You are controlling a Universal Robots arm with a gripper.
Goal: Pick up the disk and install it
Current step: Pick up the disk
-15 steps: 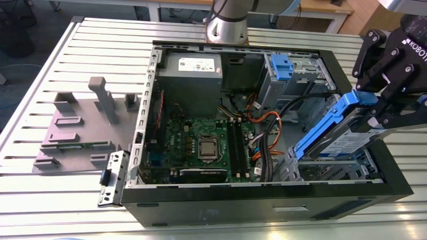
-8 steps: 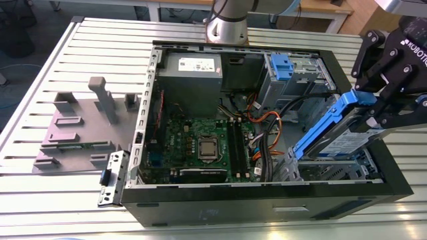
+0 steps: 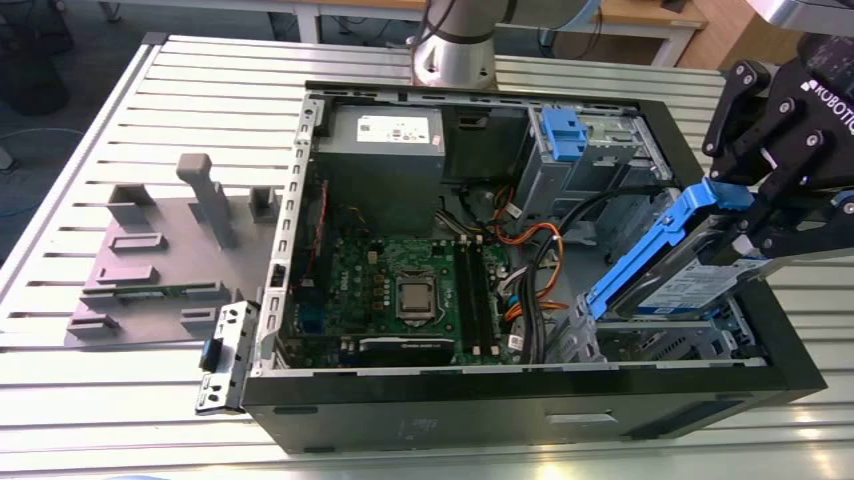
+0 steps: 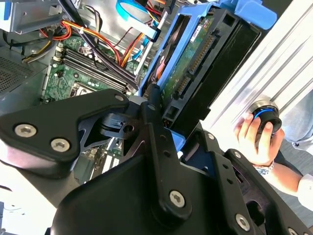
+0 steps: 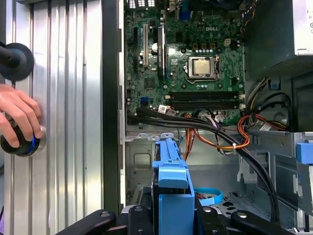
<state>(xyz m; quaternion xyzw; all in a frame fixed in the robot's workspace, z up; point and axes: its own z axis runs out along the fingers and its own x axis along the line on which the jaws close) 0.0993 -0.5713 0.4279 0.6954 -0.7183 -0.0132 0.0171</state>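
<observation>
We see a ribbed metal tabletop point(image 3: 80, 230) carrying an open black computer case point(image 3: 534, 405) across its middle, a grey fixture plate point(image 3: 147, 280) (with upright blocks) beside it toward the edge on the exterior view's left, and, in the first wrist view, a black knob point(image 5: 19, 146) under a hand point(image 5: 19, 115)

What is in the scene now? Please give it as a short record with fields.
gripper: shut on the upper end of the disk
disk: tilted, lower end inside the case, at the exterior view's right
computer case: lying open on the slatted table, motherboard visible
person's hand: on a round knob beside the case
grey fixture: on the table, at the exterior view's left
</observation>
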